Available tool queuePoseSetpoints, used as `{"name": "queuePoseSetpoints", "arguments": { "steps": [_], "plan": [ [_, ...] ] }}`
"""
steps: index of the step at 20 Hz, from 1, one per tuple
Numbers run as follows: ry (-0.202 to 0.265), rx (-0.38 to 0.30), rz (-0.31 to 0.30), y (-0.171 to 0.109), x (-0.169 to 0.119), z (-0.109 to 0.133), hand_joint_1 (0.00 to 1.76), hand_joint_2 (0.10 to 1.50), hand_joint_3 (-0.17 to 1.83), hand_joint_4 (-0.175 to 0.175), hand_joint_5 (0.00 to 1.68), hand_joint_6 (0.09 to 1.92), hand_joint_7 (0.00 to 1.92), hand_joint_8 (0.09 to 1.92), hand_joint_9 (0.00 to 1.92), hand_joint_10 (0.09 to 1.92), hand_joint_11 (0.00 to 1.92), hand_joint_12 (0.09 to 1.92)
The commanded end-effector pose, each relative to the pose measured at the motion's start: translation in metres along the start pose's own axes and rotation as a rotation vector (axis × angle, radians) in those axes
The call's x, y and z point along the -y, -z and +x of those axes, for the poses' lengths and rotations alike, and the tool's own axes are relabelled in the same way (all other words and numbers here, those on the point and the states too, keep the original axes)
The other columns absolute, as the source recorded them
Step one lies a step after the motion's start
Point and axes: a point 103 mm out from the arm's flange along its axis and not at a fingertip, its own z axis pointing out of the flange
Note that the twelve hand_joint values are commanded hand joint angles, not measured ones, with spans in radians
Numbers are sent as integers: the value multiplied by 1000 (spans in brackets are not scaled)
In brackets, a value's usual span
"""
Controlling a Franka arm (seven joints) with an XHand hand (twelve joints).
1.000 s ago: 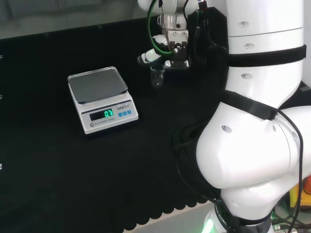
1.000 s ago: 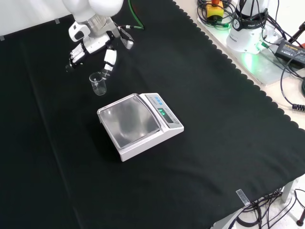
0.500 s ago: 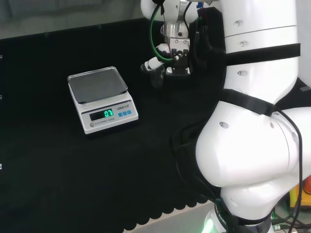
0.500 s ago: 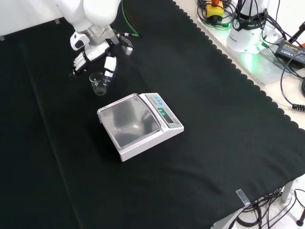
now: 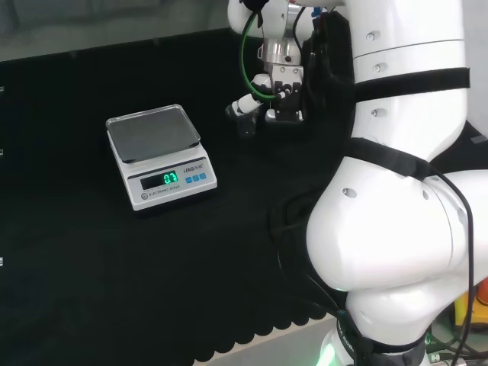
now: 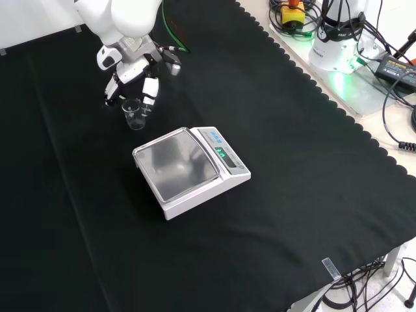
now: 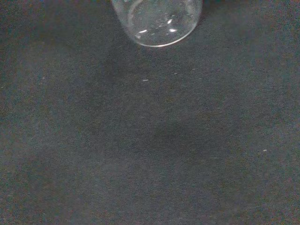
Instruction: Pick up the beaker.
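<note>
hand (image 6: pixel 133 81) half covers the clear beaker (image 6: pixel 133 114); contact unclear.

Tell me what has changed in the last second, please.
The hand has come down and closed in around the beaker, its fingers now on both sides of the glass. No grasp is visible yet. The beaker stayed upright on the cloth, and the scale did not move.

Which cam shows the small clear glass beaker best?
Front view: the small clear glass beaker stands whole on the cloth, beside the hand. Head view has the hand covering most of it; wrist view catches its base.
</note>
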Motion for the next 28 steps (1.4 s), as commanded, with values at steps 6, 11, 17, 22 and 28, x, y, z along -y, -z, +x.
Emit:
{"name": "queuePoseSetpoints", "arguments": {
  "steps": [6,11,17,22,28],
  "plan": [
    [-7,43,-52,-10,-3,20,702,851,166,-124,451,412,606,847,834,579,1035,977],
    [3,58,-85,-6,-7,24,791,839,214,-139,470,762,751,841,1038,455,1248,817],
    [-5,81,-111,-1,-10,24,914,825,309,-167,782,758,951,795,1309,258,1469,647],
    [-25,113,-110,1,-13,26,1040,873,348,-118,967,762,1082,722,1476,122,1584,556],
    [-28,153,-136,9,-10,32,1131,1066,30,-86,1044,898,1179,650,1560,87,1675,504]
  ]
}}
